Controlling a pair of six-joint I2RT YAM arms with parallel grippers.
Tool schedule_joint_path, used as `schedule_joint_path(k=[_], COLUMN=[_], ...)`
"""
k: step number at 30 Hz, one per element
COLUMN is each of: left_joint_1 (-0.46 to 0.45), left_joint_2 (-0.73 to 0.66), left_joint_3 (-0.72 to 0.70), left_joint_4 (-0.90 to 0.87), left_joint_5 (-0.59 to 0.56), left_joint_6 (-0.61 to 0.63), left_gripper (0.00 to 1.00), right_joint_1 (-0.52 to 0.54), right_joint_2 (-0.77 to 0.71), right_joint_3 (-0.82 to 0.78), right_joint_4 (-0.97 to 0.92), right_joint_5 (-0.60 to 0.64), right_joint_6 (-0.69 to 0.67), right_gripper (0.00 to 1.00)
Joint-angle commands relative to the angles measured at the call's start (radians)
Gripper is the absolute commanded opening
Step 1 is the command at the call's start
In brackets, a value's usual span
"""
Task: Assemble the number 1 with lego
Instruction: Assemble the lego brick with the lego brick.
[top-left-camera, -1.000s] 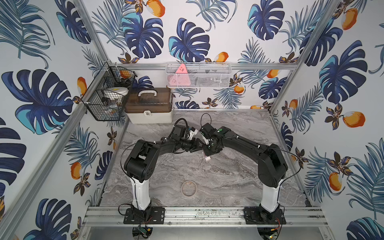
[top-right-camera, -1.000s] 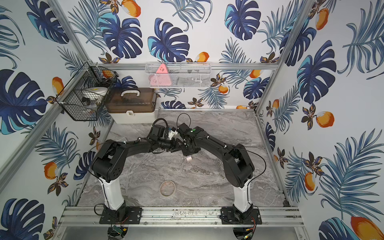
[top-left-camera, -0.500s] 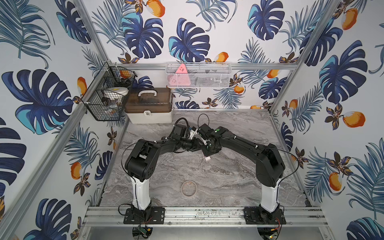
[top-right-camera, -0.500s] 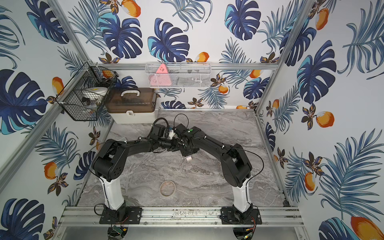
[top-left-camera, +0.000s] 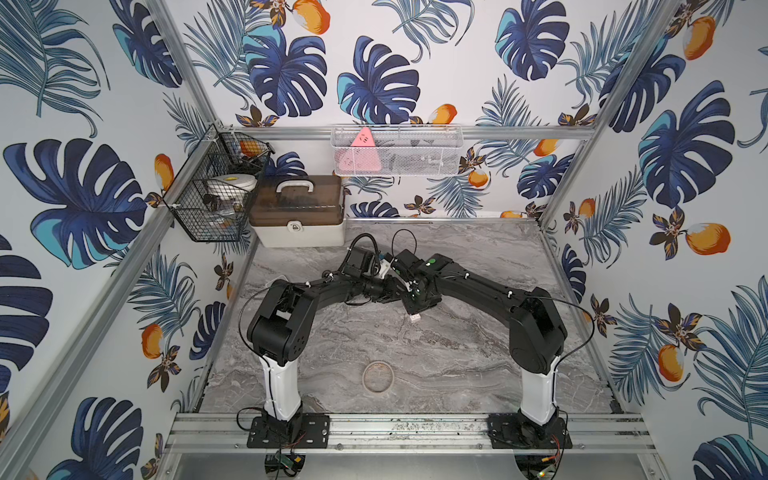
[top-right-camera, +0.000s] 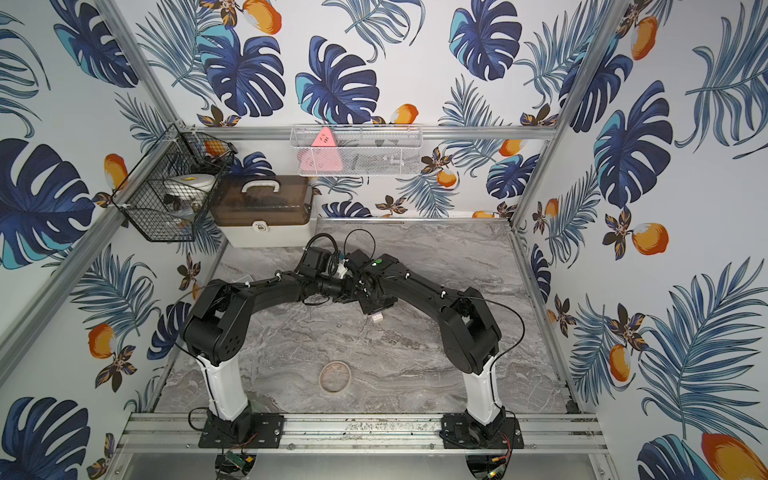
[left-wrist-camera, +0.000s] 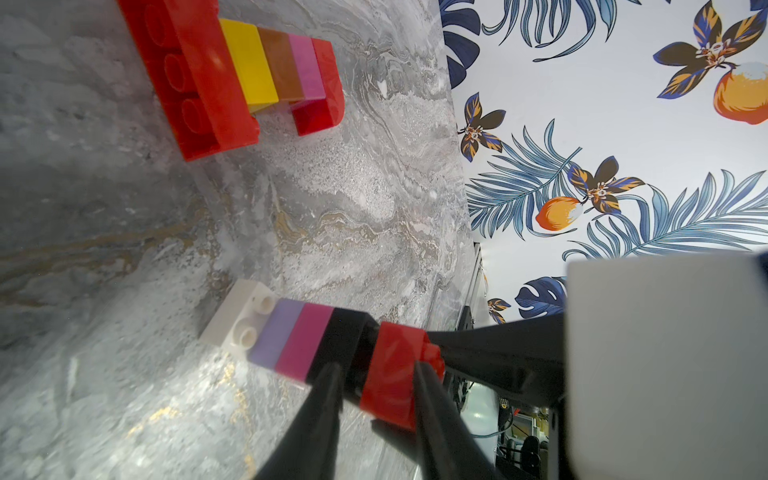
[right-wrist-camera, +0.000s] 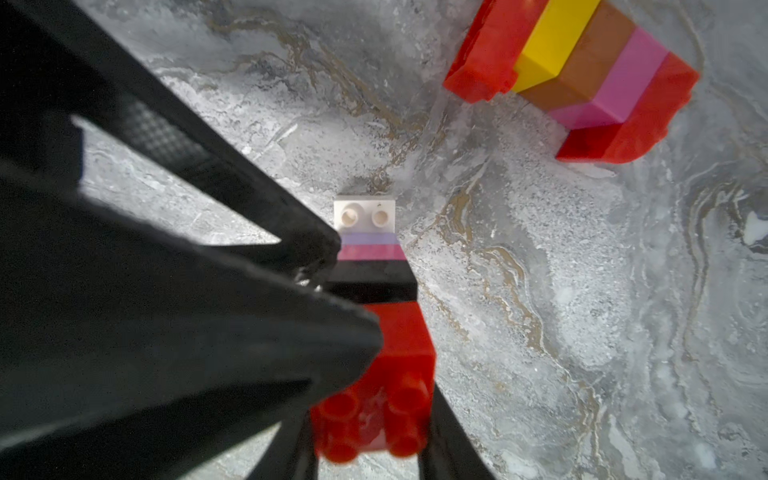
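Observation:
A lego stack of white, lilac, pink, black and red bricks (left-wrist-camera: 291, 336) (right-wrist-camera: 370, 266) slants down to the marble table, white end (top-left-camera: 414, 318) (top-right-camera: 377, 319) lowest. My right gripper (right-wrist-camera: 370, 436) is shut on the red end brick (right-wrist-camera: 395, 357). My left gripper (left-wrist-camera: 376, 374) comes in from the side. Its fingers (left-wrist-camera: 328, 390) bracket the red brick (left-wrist-camera: 395, 374), one across the black brick, the other at the red brick's far edge. I cannot make out whether they press. A second lego stack, long red, yellow, orange, pink, red (left-wrist-camera: 249, 70) (right-wrist-camera: 582, 70), lies flat nearby.
Both arms meet over mid-table in both top views. A flat tan ring (top-left-camera: 377, 376) lies near the front. At the back left stand a brown-lidded case (top-left-camera: 299, 216) and a wire basket (top-left-camera: 216, 187). A mesh tray (top-left-camera: 397, 151) hangs on the back wall.
The two wrists have drawn slightly closer together over mid-table. Nothing else has visibly moved.

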Motion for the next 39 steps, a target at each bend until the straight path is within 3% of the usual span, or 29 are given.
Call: schedule_joint_path(k=[1,20,39], left_joint_1=[-0.001,0.015,0.026], left_joint_2=[0.007,0.058,0.067], left_joint_3=[-0.003,0.056,0.077], left_joint_4=[-0.145,-0.401,-0.448], left_joint_5=[-0.055,-0.238,-0.275], left_joint_6=[0.04,0.161,0.202], left_gripper=[0.34,0.29,0.3], right_joint_1=[0.0,-0.009,-0.008], right_joint_2=[0.015,0.04,0.063], right_joint_3=[-0.002,-0.03,0.007], right_joint_4=[-0.018,0.018,0.006], right_joint_5=[0.023,-0.065,-0.08], right_joint_6=[0.031,0.041,0.056], right_gripper=[0.3,0.28,0.48])
